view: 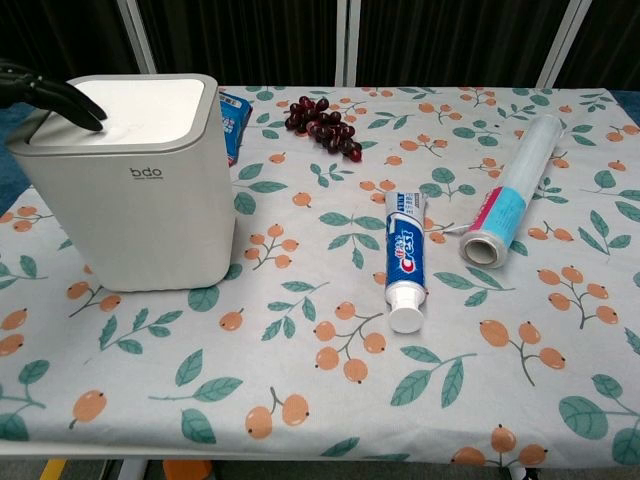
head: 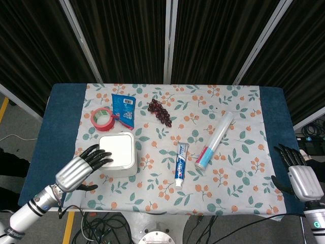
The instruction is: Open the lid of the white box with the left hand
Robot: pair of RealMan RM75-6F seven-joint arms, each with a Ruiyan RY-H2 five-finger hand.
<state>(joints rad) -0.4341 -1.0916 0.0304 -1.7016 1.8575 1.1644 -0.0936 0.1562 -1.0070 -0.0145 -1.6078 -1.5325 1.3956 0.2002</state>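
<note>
With fingers (head: 99, 157) spread and holding nothing, left hand (head: 83, 166) reaching onto the left edge of the lid (head: 118, 148) of the white box (head: 122, 165), just below the red tape roll (head: 102, 118). Far right of the box, right hand (head: 299, 173) off the table (head: 61, 132) edge, fingers loosely apart, empty.

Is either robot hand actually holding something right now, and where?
Nothing is held. The left hand only rests its fingertips on the white box's lid; the right hand is empty.

Bright, even overhead light gives soft, short shadows on the bench (head: 66, 117); both views are sharp, the backdrop stays dark, and the white box (view: 135, 190) shows no harsh glare.
</note>
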